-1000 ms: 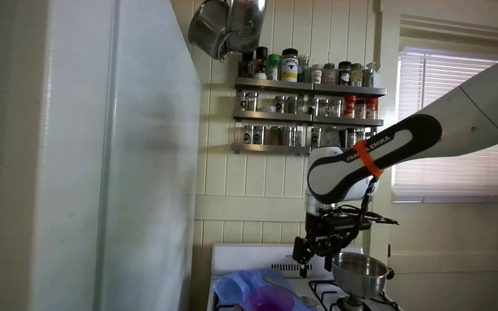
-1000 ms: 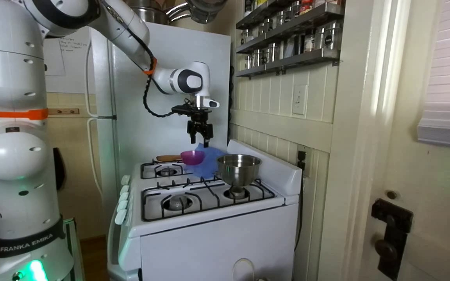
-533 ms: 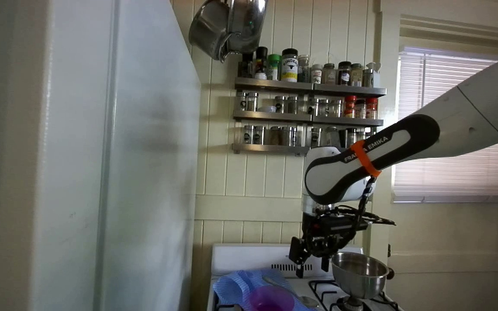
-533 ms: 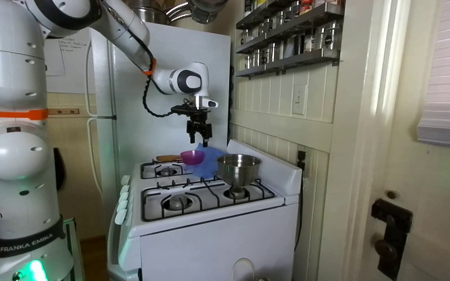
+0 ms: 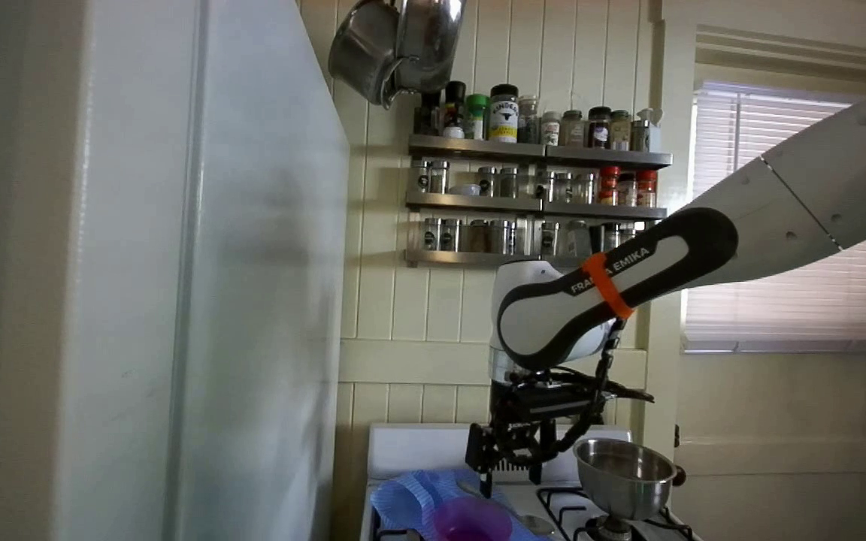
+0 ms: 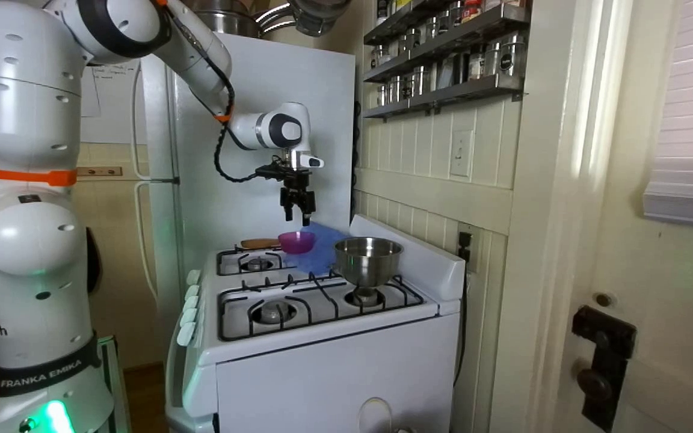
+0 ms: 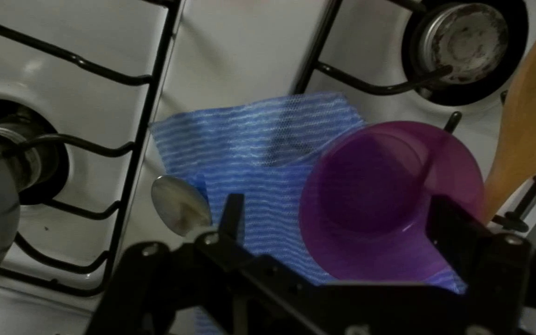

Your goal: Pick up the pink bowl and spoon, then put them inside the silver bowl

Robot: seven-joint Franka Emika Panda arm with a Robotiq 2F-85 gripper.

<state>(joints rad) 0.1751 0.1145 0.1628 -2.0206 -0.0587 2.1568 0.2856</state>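
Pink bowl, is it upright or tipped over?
Upright: the pink bowl stands rim-up in an exterior view, and the wrist view looks down into its open mouth.

Site: a kitchen, household in type. Grounds: a white gas stove (image 6: 334, 367) shows in both exterior views, with knobs (image 6: 186, 334) along its front; in my wrist view I see round burners (image 7: 465, 44) set among black grates (image 7: 137, 144). A tall white refrigerator (image 6: 310, 72) stands just beside the stove. On the panelled wall (image 5: 440, 361) I note metal shelves (image 5: 474, 201) with rows of spice jars (image 5: 504, 116); steel pots (image 5: 361, 52) show high up. Homelike details: a panelled door (image 6: 671, 373) with a dark doorknob (image 6: 594, 383), a window blind (image 5: 786, 323) over its upper part.
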